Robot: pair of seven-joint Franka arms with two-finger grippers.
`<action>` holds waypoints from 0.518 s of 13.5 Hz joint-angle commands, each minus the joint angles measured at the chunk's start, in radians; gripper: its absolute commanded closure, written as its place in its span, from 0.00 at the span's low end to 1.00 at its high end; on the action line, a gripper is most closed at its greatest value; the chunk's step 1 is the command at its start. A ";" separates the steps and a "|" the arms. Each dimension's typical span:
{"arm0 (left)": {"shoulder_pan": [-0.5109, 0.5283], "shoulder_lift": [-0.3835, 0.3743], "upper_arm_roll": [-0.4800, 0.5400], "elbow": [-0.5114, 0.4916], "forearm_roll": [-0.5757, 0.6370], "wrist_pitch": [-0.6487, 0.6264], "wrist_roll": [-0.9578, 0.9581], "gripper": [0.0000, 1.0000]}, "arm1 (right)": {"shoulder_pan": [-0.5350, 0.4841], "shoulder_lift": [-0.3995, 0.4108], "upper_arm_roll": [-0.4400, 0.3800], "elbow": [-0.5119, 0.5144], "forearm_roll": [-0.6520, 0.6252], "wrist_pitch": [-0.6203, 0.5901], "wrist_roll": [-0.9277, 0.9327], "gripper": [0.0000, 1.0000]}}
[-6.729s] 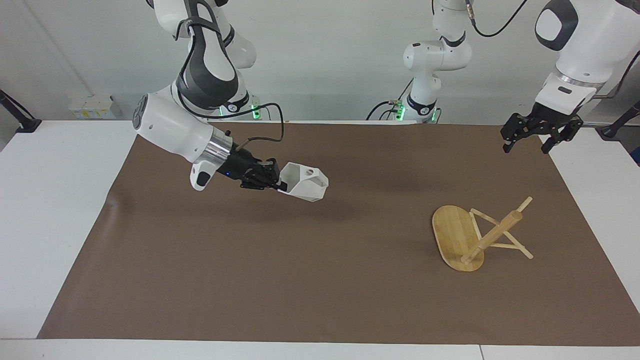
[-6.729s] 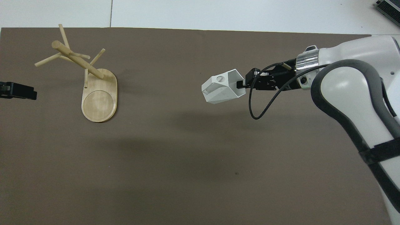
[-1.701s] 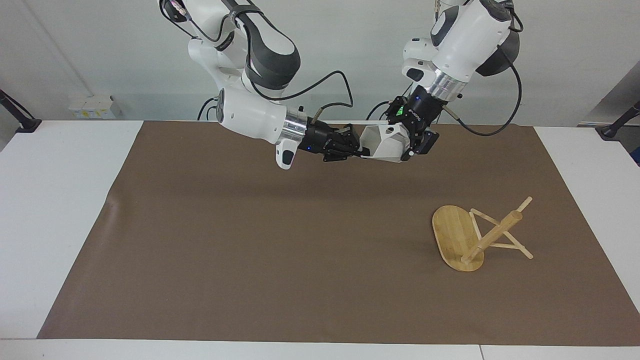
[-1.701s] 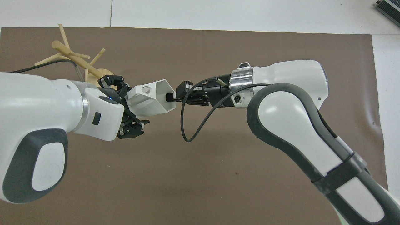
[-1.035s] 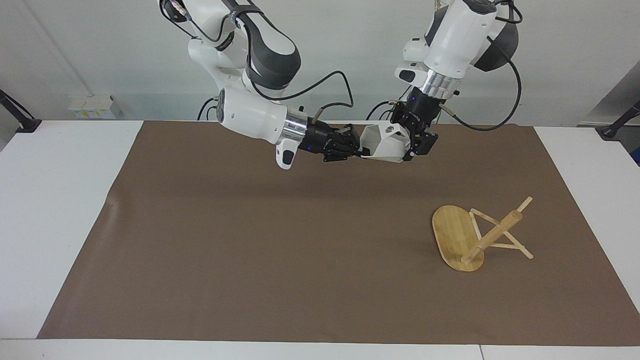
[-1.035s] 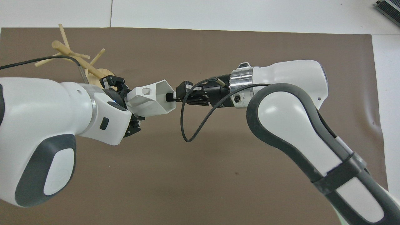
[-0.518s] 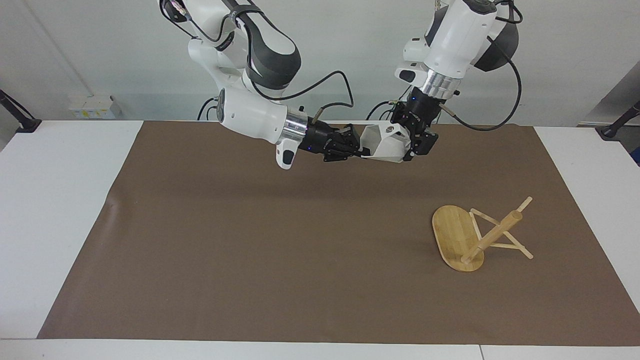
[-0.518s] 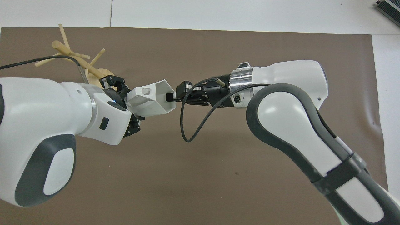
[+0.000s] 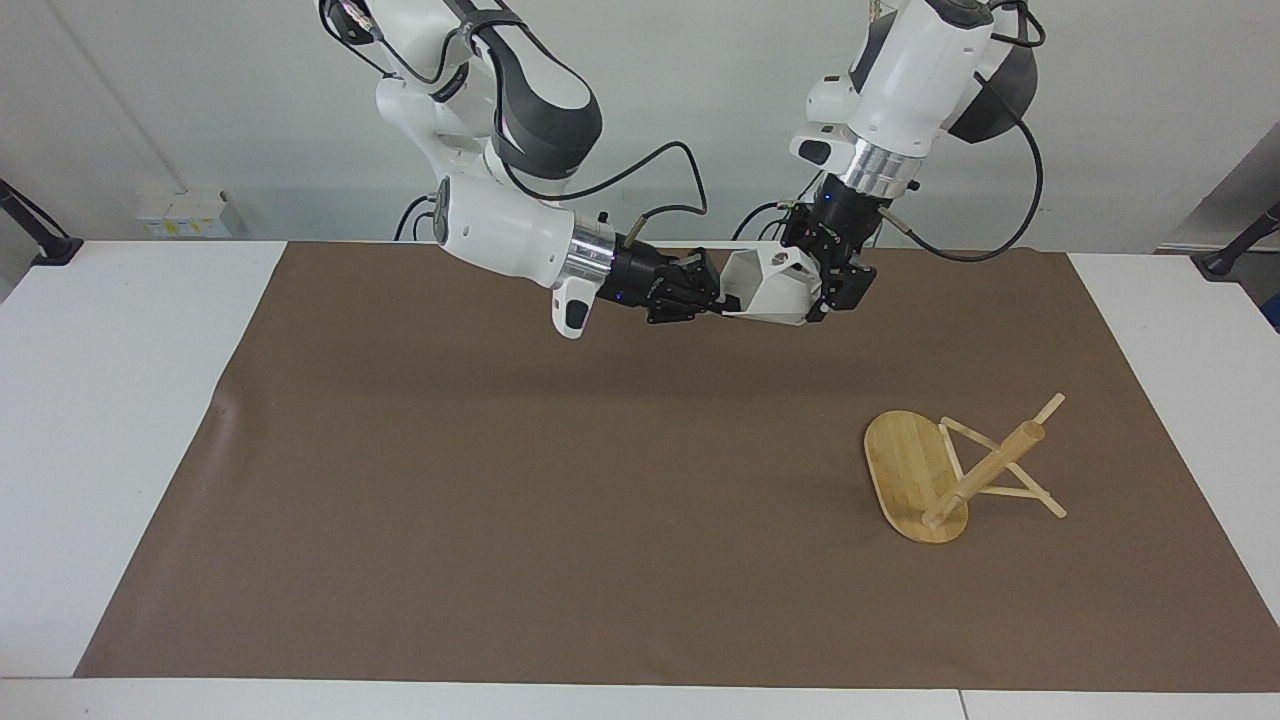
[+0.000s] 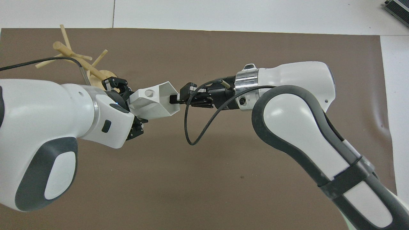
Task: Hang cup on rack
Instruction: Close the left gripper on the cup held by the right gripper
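Observation:
The white faceted cup hangs on its side in the air over the middle of the brown mat, held from both ends. My right gripper is shut on its rim. My left gripper is shut around the cup's closed end, beside the blocky handle with its round hole. The bamboo rack sits on the mat toward the left arm's end, farther from the robots than the cup. In the overhead view, my left arm hides most of the rack's base, and only its post and pegs show.
The brown mat covers most of the white table. A black cable loops down from my right wrist beside the cup. Both arms stretch over the robots' side of the mat.
Since 6.7 s ago my right arm carried the cup toward the left arm's end. My left gripper came in and closed on it about a second ago. Nothing has moved since.

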 commanded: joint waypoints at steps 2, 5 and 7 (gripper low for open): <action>-0.010 -0.005 0.008 -0.020 0.022 0.033 -0.009 1.00 | -0.003 0.001 0.018 0.015 0.003 0.015 0.024 1.00; -0.010 -0.005 0.008 -0.020 0.020 0.033 -0.009 1.00 | -0.003 0.001 0.019 0.015 0.012 0.032 0.030 0.45; -0.010 -0.003 0.008 -0.011 0.022 0.030 -0.009 1.00 | 0.000 0.001 0.024 0.015 0.012 0.041 0.053 0.00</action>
